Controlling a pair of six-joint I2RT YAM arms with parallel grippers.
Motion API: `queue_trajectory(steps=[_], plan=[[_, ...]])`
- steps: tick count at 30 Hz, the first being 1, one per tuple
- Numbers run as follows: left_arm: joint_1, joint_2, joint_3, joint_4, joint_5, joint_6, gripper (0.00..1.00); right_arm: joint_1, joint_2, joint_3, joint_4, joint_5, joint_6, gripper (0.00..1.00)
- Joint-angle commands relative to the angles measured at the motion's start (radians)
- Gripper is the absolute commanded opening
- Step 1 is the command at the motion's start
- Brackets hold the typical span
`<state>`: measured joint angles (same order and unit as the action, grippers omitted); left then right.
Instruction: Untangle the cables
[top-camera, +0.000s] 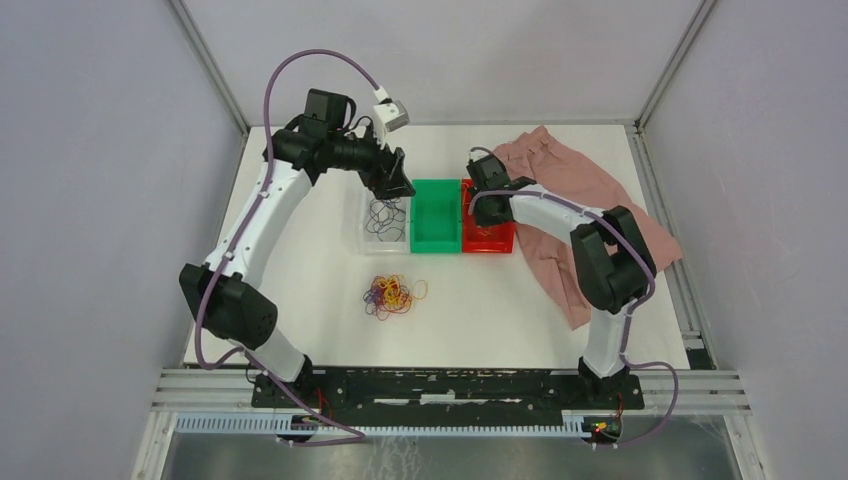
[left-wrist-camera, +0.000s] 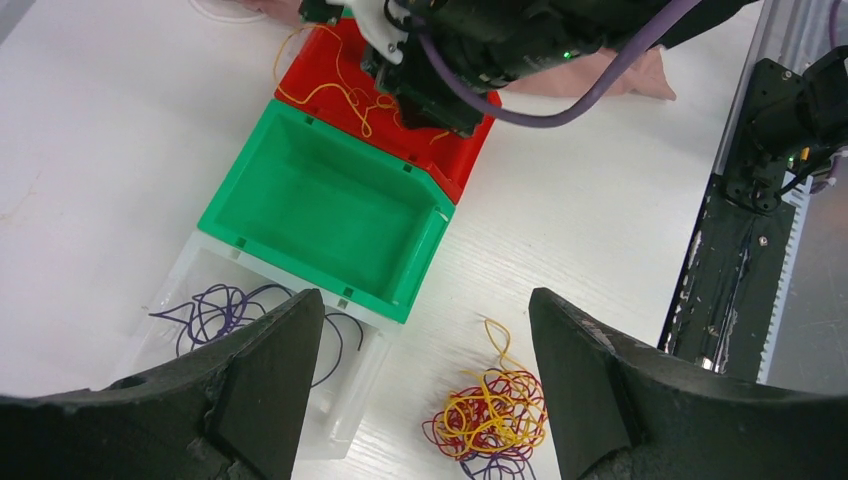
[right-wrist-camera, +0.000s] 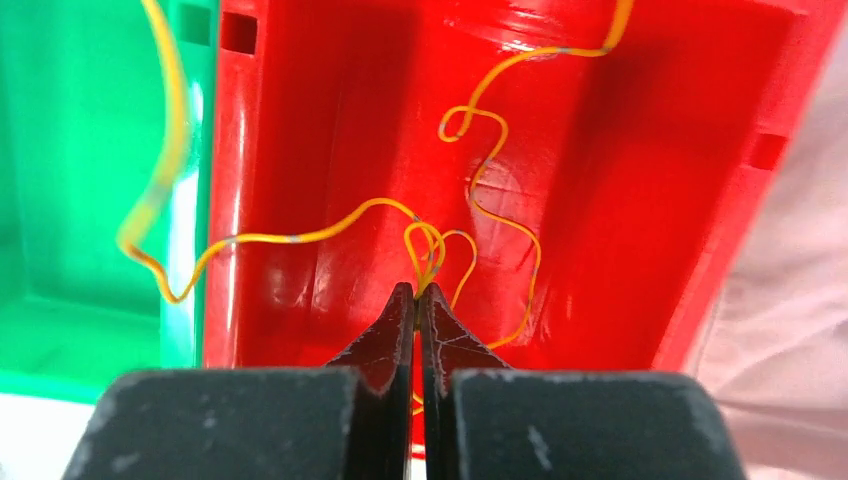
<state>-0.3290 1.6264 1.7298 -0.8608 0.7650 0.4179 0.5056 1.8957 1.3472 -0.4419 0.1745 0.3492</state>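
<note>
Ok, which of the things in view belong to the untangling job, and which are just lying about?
Job:
- tangled cable pile
- purple cables in the clear bin
- yellow cable, pinched by the right claw over the red bin
- green bin, empty

Lying about:
- pink cloth beside the red bin

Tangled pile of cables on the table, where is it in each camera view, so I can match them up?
Top external: tangled pile on the table, below the green bin, slightly left.
Left wrist: low centre, lower right of the green bin.
Right wrist: not in it.
Shared landmark: the green bin, at the left edge of the right wrist view.
</note>
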Motion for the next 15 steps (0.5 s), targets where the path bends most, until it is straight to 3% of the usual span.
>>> queue_trajectory(steps=[1, 3, 7, 11, 15], plan=[[0.008, -0.058, -0.016, 0.030, 0.044, 0.051, 0.82, 0.025, 0.044, 0.061, 0.006, 0.093, -0.050, 0.05], [0.010, -0.061, -0.024, 0.029, 0.045, 0.056, 0.82, 0.033, 0.054, 0.063, 0.011, 0.108, -0.074, 0.12], [0.017, -0.058, -0.027, 0.027, 0.043, 0.059, 0.82, 0.040, -0.005, 0.043, 0.023, 0.138, -0.086, 0.38], [0.029, -0.053, -0.018, 0.019, 0.044, 0.064, 0.82, 0.037, -0.115, 0.043, 0.004, 0.145, -0.083, 0.47], [0.042, -0.057, -0.010, 0.017, 0.047, 0.064, 0.82, 0.029, -0.181, 0.066, -0.034, 0.110, -0.081, 0.48]])
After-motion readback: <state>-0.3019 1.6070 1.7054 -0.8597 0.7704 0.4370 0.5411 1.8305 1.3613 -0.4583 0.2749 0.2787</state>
